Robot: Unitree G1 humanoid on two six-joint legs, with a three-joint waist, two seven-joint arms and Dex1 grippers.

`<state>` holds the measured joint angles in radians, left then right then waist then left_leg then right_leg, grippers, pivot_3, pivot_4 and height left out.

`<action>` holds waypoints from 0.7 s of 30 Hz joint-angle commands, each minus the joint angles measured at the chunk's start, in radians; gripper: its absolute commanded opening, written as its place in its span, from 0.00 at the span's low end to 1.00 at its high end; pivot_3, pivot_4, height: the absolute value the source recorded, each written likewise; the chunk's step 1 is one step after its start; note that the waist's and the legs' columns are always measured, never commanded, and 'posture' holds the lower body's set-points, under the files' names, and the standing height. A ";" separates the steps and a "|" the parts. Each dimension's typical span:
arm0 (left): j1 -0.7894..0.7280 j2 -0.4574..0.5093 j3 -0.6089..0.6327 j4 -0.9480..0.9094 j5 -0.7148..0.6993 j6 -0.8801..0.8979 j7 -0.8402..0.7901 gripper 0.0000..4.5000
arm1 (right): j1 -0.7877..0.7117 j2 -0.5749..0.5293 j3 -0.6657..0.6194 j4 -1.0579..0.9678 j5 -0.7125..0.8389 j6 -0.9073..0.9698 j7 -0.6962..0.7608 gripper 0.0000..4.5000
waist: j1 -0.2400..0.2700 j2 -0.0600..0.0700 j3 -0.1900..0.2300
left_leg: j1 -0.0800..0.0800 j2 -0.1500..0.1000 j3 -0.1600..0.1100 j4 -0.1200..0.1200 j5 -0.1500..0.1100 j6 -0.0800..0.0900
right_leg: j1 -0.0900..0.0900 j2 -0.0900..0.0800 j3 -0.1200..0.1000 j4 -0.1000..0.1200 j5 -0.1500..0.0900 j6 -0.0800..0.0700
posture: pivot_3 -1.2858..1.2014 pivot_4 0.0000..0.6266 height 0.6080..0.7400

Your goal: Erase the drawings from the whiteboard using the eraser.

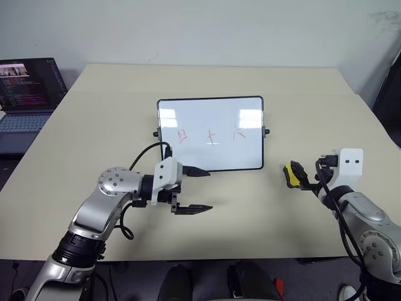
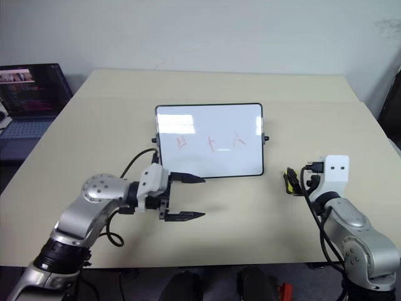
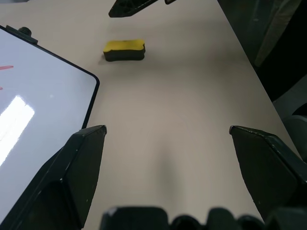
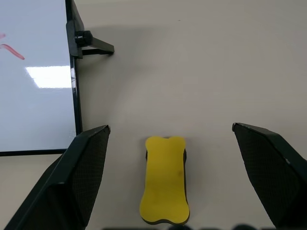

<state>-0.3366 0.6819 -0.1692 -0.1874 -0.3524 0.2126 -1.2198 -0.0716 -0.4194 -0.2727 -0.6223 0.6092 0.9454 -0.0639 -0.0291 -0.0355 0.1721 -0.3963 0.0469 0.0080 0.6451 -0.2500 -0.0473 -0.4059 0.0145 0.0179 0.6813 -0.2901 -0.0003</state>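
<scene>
While all three thin red marker drawings (image 1: pixel 212 135) remain on the small glossy black-framed whiteboard (image 1: pixel 210 133), no erasing is judged done. The small yellow eraser with dark felt underside (image 4: pixel 164 192) lies flat on the beige worktop (image 1: pixel 94 125), just right of the board, framed between the right gripper's (image 4: pixel 170 143) wide-open jaws but not yet gripped. The left gripper (image 1: pixel 199 189) hovers near the board's lower-left corner, jaws spread, holding nothing. Grasping and wiping are left.

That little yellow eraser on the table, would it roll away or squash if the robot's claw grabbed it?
The eraser probably won't roll: it lies flat on the table, a low oblong block with a dark underside. It looks small, so likely light and easy to nudge aside. Its waisted sides may give the open right gripper some purchase.
</scene>
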 commanded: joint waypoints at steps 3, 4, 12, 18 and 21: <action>-0.001 0.014 -0.001 -0.009 0.002 -0.016 -0.032 1.00 | -0.003 0.001 0.005 -0.020 -0.036 0.013 0.000 0.99 | 0.000 0.000 0.000 | 0.000 0.000 0.000 0.000 0.000 0.000 | 0.000 0.000 0.000 0.000 0.000 0.000 | 0.52 0.24 1.00; -0.002 0.015 0.000 -0.010 0.002 -0.015 -0.035 1.00 | -0.003 -0.006 0.017 -0.018 -0.047 0.019 0.004 0.99 | 0.000 0.000 0.000 | 0.000 0.000 0.000 0.000 0.000 0.000 | 0.000 0.000 0.000 0.000 0.000 0.000 | 0.52 0.24 1.00; -0.009 0.014 -0.003 -0.025 -0.010 -0.002 -0.057 1.00 | -0.020 0.020 0.073 0.016 -0.122 0.035 -0.003 0.99 | 0.000 0.000 0.000 | 0.000 0.000 0.000 0.000 0.000 0.000 | 0.000 0.000 0.000 0.000 0.000 0.000 | 0.52 0.24 1.00; 0.003 0.015 0.004 -0.048 -0.018 0.016 -0.058 1.00 | -0.048 0.055 0.101 0.050 -0.175 0.030 -0.009 0.99 | 0.000 0.000 0.000 | 0.000 0.000 0.000 0.000 0.000 0.000 | 0.000 0.000 0.000 0.000 0.000 0.000 | 0.52 0.24 1.00; 0.004 0.014 0.007 -0.055 -0.020 0.024 -0.054 1.00 | -0.071 0.067 0.111 0.096 -0.205 0.011 0.000 0.99 | 0.000 0.000 0.000 | 0.000 0.000 0.000 0.000 0.000 0.000 | 0.000 0.000 0.000 0.000 0.001 -0.002 | 0.52 0.24 1.00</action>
<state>-0.3295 0.6914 -0.1694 -0.1998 -0.3533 0.2361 -1.2757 -0.1219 -0.3509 -0.1607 -0.5269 0.4213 0.9839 -0.0666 -0.0294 -0.0355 0.1720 -0.3963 0.0467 0.0080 0.6453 -0.2500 -0.0473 -0.4059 0.0146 0.0179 0.6815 -0.2891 -0.0020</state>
